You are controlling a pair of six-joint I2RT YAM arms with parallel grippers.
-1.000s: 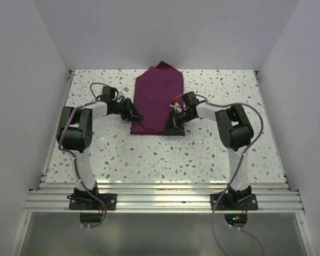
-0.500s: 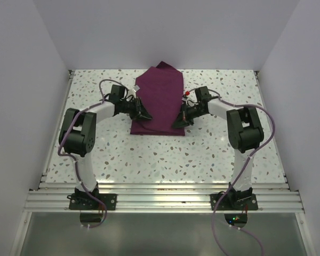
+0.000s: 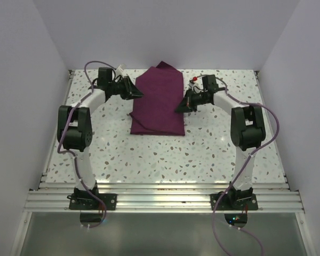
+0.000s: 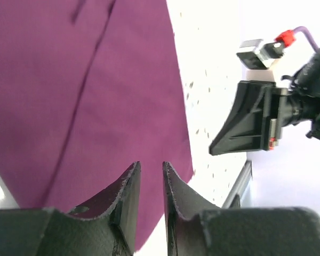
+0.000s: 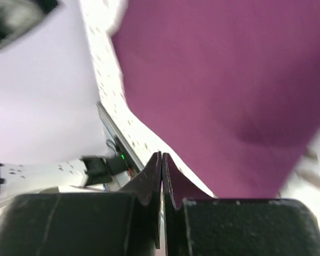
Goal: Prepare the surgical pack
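1. Cloth bundle [image 3: 159, 104], maroon-purple, folded to a long rectangle. It lies flat on the speckled surface [image 3: 149, 154], far-centre, between the two arms. Only the top view shows its full outline, with one pointed corner jutting out at the far end.
2. Left end effector [image 3: 138, 94], at the bundle's far-left edge in the top view, where its jaw gap cannot be read. The left wrist view [image 4: 151, 186] shows the fingers slightly spread with nothing between them. Below them is creased cloth.
3. Right end effector [image 3: 178, 109], at the bundle's right edge. The right wrist view [image 5: 161, 173] shows the fingers pressed together with no cloth pinched. The cloth beyond them is blurred.
4. Cross-view note: the left wrist view also shows the right end effector in profile, past the cloth's far side.
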